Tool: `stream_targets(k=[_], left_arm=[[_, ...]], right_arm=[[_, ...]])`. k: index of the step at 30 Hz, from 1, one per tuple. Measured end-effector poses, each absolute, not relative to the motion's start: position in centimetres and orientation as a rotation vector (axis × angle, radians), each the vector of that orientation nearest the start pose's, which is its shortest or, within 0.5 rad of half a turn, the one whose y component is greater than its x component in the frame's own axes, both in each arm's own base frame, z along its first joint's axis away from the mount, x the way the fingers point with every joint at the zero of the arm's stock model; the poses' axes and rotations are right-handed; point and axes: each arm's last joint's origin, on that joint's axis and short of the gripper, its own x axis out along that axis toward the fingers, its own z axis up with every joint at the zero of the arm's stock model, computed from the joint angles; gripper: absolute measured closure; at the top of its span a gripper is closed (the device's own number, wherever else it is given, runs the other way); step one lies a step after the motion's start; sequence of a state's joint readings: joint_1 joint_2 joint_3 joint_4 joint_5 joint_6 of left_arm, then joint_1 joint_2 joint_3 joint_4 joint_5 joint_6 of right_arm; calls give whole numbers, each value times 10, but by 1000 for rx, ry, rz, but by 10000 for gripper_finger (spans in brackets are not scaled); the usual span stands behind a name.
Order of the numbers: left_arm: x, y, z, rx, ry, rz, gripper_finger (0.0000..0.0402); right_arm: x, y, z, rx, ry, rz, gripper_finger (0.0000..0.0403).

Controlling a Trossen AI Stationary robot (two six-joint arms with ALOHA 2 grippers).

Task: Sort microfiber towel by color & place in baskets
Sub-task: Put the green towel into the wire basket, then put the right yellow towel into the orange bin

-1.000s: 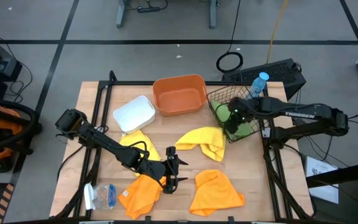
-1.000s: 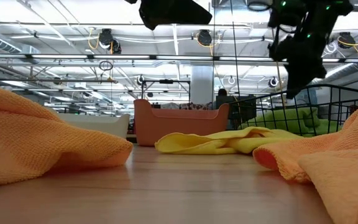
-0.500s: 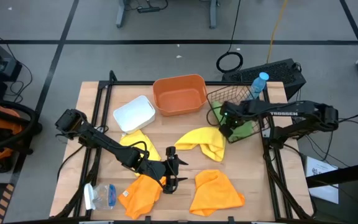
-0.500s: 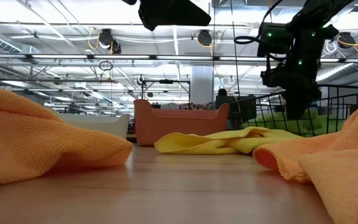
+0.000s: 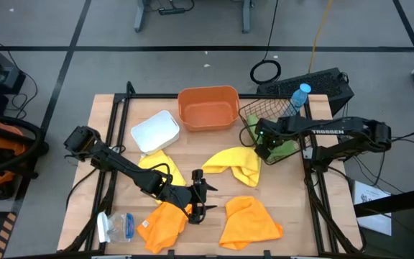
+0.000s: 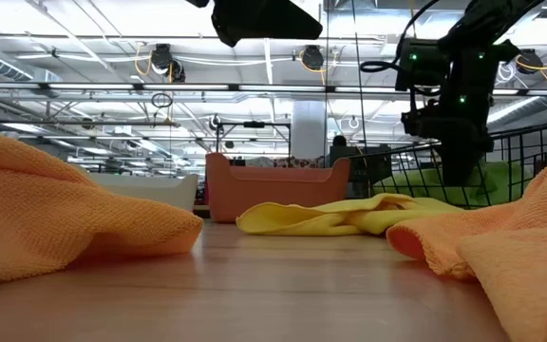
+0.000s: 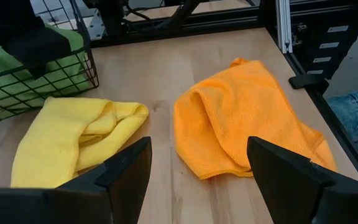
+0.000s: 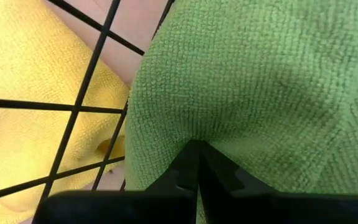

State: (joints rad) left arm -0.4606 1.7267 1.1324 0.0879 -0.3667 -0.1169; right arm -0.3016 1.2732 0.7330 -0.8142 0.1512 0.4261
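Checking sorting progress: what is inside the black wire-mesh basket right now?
A green microfiber towel lies in the black wire-mesh basket. The right gripper is down inside against the towel, fingertips together. Anything beneath the towel is covered.

Right pincer [image 5: 262, 142] sat down inside the black wire-mesh basket [image 5: 254, 115], its tips pressed into the green microfiber towel [image 8: 247, 87]; whether the fingers held cloth could not be told. Low view: that towel showed through the basket's mesh, and both orange microfiber towels [image 6: 55, 214] ran off the frame edges. The shallow white plastic tray [image 6: 145, 188] showed only partly behind one towel.
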Motion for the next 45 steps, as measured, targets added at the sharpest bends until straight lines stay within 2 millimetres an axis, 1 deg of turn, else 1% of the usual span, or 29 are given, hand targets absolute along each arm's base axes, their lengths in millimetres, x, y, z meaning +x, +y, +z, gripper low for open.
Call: stream_targets(k=[11,20,24,27,34,36,40,43,45], left_arm=[[346,-160,231,89,466,-65,133],[346,-160,231,88,465,-65,133],[346,-160,231,88,465,-65,133],[346,-160,231,89,465,-65,133],[346,-160,231,89,466,-65,133],[346,-160,231,89,467,-65,133],[346,-159,231,90,468,-62,133],[347,-157,231,88,468,-56,133],[348,-154,231,86,469,-47,133]], right_arm=[[189,-63,196,467,1220,-650,403],[189,-63,196,468,1227,-646,403],[184,-61,199,452,1248,-637,403],[181,-60,211,446,1245,-636,403],[167,-53,250,456,1153,-630,403],[161,-47,260,451,1108,-603,403],[149,-29,281,449,949,-512,403],[142,-13,290,452,862,-451,403],[141,-2,295,429,819,-390,403]])
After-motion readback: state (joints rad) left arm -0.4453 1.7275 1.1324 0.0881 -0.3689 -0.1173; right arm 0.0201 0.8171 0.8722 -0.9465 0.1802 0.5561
